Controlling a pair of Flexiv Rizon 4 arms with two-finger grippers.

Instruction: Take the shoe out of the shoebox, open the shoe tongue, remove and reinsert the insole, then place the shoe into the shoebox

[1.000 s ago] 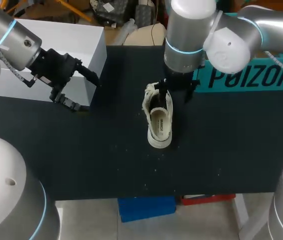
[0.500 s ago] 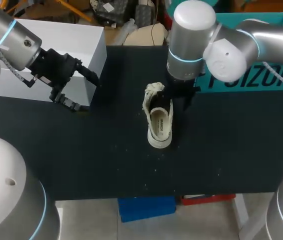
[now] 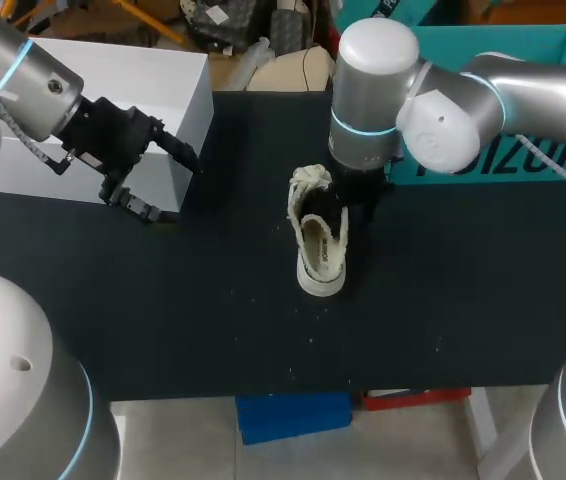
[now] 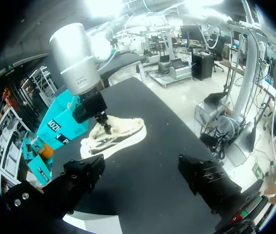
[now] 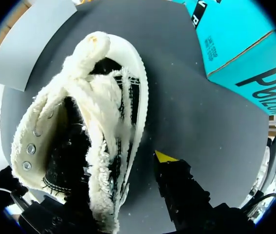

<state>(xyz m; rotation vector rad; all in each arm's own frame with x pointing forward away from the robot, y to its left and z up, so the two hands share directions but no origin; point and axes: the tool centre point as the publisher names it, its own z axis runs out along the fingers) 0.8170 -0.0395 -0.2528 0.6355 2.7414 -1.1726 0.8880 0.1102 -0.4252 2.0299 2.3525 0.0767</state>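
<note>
Our right fingers (image 5: 166,157) stand spread astride the wall of the shoe (image 5: 104,112) on the desk (image 3: 213,320). Closing there, they may catch wall, not insole (image 3: 315,252), and drag the unsteadied shoe.

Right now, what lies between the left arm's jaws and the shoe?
Only bare black table up to the shoe; head and left wrist views both show it.

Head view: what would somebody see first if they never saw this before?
Most likely the fluffy cream shoe lying alone in the middle of the black table, with the right gripper down at its opening. Next, the bright teal shoebox at the far right edge, and the left gripper open and empty by the white box.
</note>
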